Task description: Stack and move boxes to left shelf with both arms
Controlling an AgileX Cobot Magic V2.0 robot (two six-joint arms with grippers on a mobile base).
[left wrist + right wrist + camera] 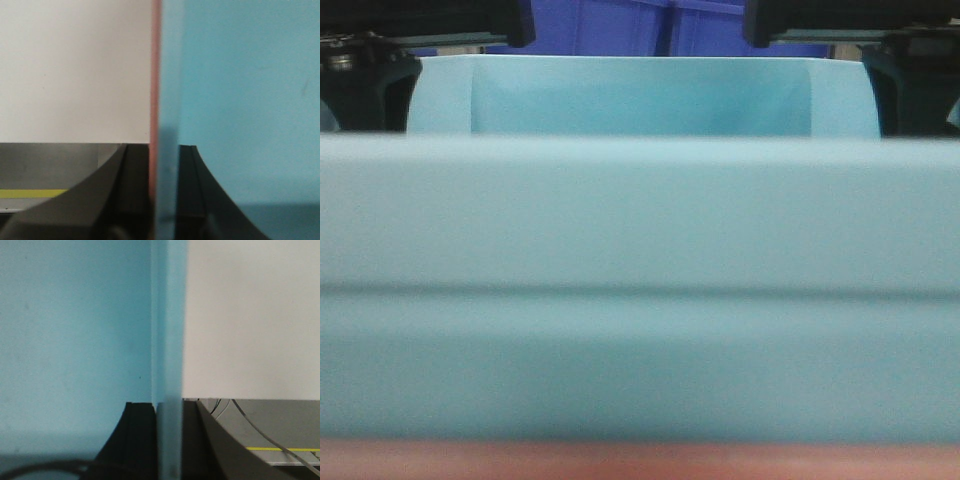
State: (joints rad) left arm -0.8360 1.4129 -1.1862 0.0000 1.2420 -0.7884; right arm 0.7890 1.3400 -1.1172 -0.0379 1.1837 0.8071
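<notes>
The light blue box [640, 250] fills the front view, very close to the camera, its far inner wall showing at the top. A strip of the pale pink box [640, 462] runs along the bottom edge, under the blue one. My left gripper [164, 150] is shut on the left end wall, pinching a pink layer [155, 75] against a blue layer [240, 100]. My right gripper [170, 407] is shut on the right end wall, where only the blue wall [75, 340] shows. The black arms sit at the top left [365, 80] and top right [910, 85]. The left shelf is out of view.
Dark blue storage bins [640, 25] stand just behind the boxes. Outside the boxes, both wrist views show a white panel [75, 70] and grey floor with a yellow line [30, 193]. Cables [260, 435] trail on the floor on the right.
</notes>
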